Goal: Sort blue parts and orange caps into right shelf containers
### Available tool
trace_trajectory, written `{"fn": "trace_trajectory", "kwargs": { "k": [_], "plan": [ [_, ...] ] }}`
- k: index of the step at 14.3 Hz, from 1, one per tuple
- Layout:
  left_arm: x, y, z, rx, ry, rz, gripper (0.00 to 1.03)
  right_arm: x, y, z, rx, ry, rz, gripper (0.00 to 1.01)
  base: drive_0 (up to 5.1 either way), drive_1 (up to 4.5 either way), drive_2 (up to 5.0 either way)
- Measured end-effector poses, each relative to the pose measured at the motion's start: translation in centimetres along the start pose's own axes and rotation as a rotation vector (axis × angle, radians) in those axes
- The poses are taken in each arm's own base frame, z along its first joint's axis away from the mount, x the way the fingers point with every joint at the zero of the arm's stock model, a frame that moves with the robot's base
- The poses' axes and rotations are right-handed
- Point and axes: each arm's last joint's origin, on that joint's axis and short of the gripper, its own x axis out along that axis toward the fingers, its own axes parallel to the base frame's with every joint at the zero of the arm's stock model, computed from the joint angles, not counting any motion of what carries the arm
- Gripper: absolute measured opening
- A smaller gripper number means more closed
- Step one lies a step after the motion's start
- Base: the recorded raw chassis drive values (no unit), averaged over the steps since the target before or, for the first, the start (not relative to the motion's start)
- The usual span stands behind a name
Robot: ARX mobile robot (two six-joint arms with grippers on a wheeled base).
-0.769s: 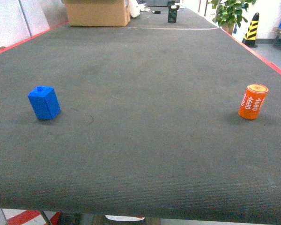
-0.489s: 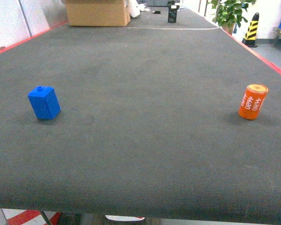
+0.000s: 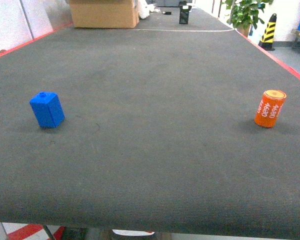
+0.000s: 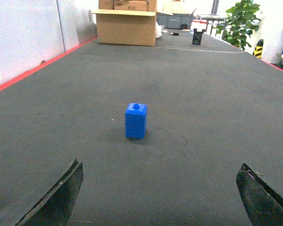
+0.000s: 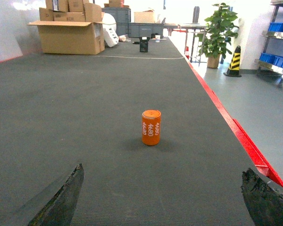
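One blue part (image 3: 47,109), one orange cylinder (image 3: 270,108), several cardboard boxes (image 3: 104,13), one plant (image 3: 246,13)

A long dark table (image 3: 155,150) edged in red is seen; cardboard boxes (image 3: 104,13), a potted plant (image 3: 245,12) and a striped post (image 3: 268,31) are set beyond.

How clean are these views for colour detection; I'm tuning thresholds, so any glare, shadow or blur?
Head view: even light, small bright-blue plastic block and orange "4680" cylinder sharp, faint shadows. Right wrist view: background near the potted plant overexposed. Left wrist view: block sharp, nearest tool fingers soft.
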Motion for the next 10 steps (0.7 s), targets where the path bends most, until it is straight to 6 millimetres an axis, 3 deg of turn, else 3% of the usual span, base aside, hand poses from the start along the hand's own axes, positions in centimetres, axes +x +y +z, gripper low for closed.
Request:
{"fn": "trace_trajectory", "kwargs": {
  "k": [10],
  "plan": [
    [0.0,0.0,0.0,0.0,0.0,0.0,0.98,0.0,0.0,0.0,0.0,0.0,0.0,0.98,0.0,0.0,0.0]
  ]
}}
